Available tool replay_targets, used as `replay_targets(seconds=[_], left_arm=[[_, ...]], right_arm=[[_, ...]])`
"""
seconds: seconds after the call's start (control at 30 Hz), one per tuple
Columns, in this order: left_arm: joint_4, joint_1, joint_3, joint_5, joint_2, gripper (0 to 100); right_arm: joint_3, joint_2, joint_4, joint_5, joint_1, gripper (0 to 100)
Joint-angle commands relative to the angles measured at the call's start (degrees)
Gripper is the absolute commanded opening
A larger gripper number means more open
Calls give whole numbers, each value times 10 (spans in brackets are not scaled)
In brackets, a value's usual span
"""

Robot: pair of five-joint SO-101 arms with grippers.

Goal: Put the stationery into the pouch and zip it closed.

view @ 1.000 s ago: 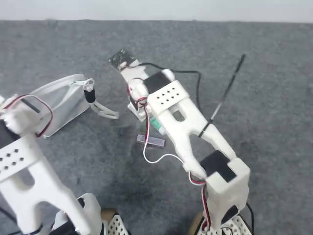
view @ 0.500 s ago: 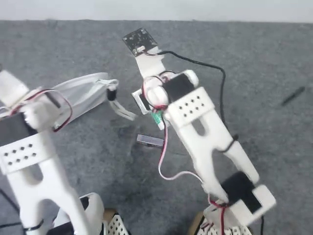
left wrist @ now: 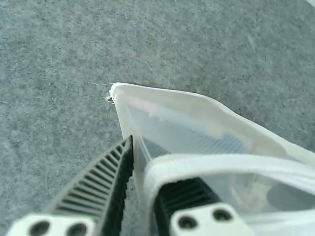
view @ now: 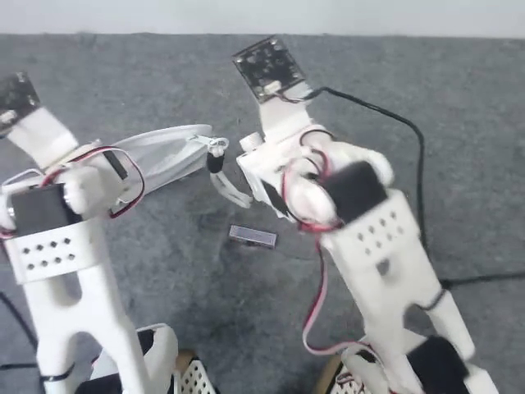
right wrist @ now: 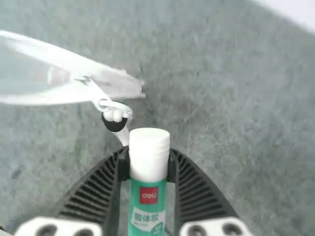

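The translucent white pouch point(left wrist: 206, 132) hangs above the grey carpet, with my left gripper point(left wrist: 140, 164) shut on its edge. In the high view the pouch point(view: 168, 152) slants toward the table's middle. Its zipper pull, a black bead point(view: 216, 163) with a white strap, dangles at the end. My right gripper point(right wrist: 147, 152) is shut on a white and green glue stick point(right wrist: 146, 169), cap forward. The cap sits just short of the black bead point(right wrist: 114, 122) and below the pouch's mouth point(right wrist: 64, 73). A small grey bar-shaped piece point(view: 253, 236) lies on the carpet under the right arm.
The right arm's black cable point(view: 385, 115) loops across the carpet on the right. Both arm bases stand at the near edge. A pale wall borders the far side of the carpet.
The left gripper has carried the pouch to the right. The right arm has swung up and right with the glue stick, which now points at the pouch's zipper end.
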Motion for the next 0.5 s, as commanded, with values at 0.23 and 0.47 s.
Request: replay_targets(seconds=[0.23,0.47], left_arm=[[-18,4,18,6,0,11],[-18,4,17,6,0,11]], right_arm=[[-7,-102,-116,-6,4,6],[-7,-102,-161,-5,-19,6]])
